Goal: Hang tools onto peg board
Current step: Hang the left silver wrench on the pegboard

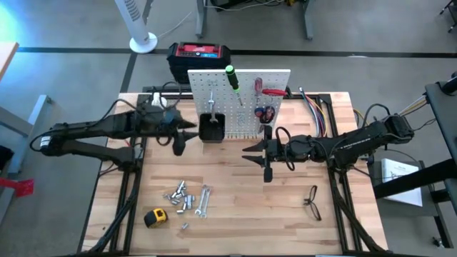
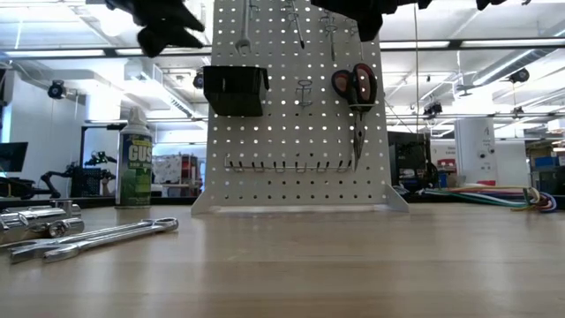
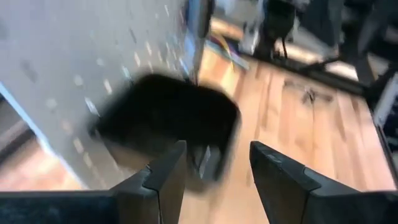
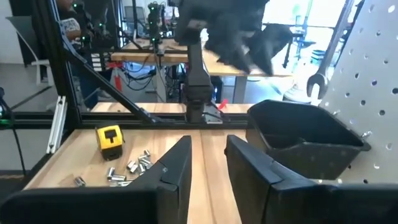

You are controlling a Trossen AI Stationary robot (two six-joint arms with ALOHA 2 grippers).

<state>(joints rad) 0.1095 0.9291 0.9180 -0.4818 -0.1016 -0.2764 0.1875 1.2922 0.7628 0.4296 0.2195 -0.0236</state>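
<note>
One peg board (image 1: 239, 100), upper centre. On it: one green screwdriver (image 1: 232, 76), one red screwdriver (image 1: 259, 87), one pliers (image 1: 265, 113), one wrench (image 1: 211, 99). Table: two wrenches (image 1: 203, 201), one tape measure (image 1: 156, 218), one glasses (image 1: 313, 202). Left gripper (image 1: 178, 143) fingers apart, empty, beside black bin (image 1: 212, 128). Right gripper (image 1: 265, 158) fingers narrowly apart, empty, below pliers.

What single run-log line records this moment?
left gripper: open, empty, by black bin | right gripper: open, empty | pliers: hung on peg board
</note>
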